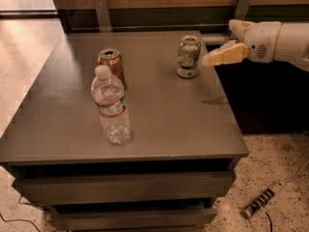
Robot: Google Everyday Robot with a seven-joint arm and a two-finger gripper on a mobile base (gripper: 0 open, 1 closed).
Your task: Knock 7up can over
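Here, the 7up can (188, 57) stands upright near the back right corner of the counter (169, 124), a little in from the right edge. The gripper (212, 58) reaches in over that right edge at about the height of the can's top rim, its tip pointing left and lying just beside the can wall, seemingly a hair short of contact. The gripper is open. A copper can (111, 66) and a water bottle (112, 108) stand well apart from the 7up can, toward the left half of the counter.

Handling, as a judgement: the can is probably light and thin-walled, stiff enough to take a sideways push but easily dented by a squeeze. Its smooth side would tend to slide under a low push. No grasp is needed. Contact is best made high on the wall, near the top rim, and pushed left toward the counter's middle, so that the can tips rather than skids. Once down it will roll freely, so the right and back edges are the risk.
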